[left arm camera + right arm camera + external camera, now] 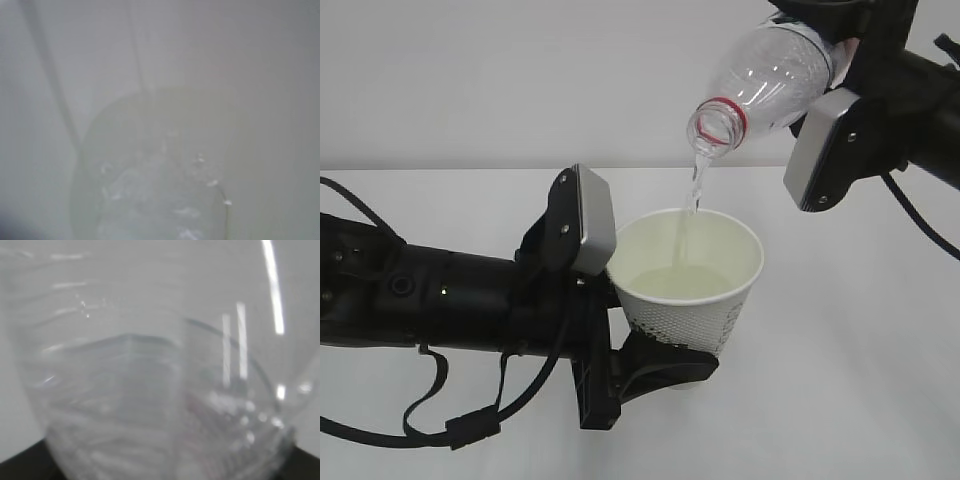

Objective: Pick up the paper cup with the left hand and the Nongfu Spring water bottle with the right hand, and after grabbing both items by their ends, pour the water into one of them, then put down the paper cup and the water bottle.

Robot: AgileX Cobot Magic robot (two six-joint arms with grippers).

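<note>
My left gripper [655, 330] is shut on the white paper cup [692, 305] and holds it upright above the table. One black finger [665, 365] presses against the cup's lower side. Up at the right, my right gripper [835, 45] is shut on the clear Nongfu Spring water bottle [770, 75]. The bottle is tilted with its red-ringed mouth down over the cup. A thin stream of water [695, 190] falls into a pale pool [682, 283] inside the cup. The left wrist view shows the cup [160, 170] only as a blur. The bottle [150, 390] fills the right wrist view.
The white table [860, 390] spreads under both arms, with a plain pale wall [520, 80] behind. Black cables [430, 410] hang under the left arm, near the table's front. A grey block [820, 150] on the right arm sits beside the bottle's neck.
</note>
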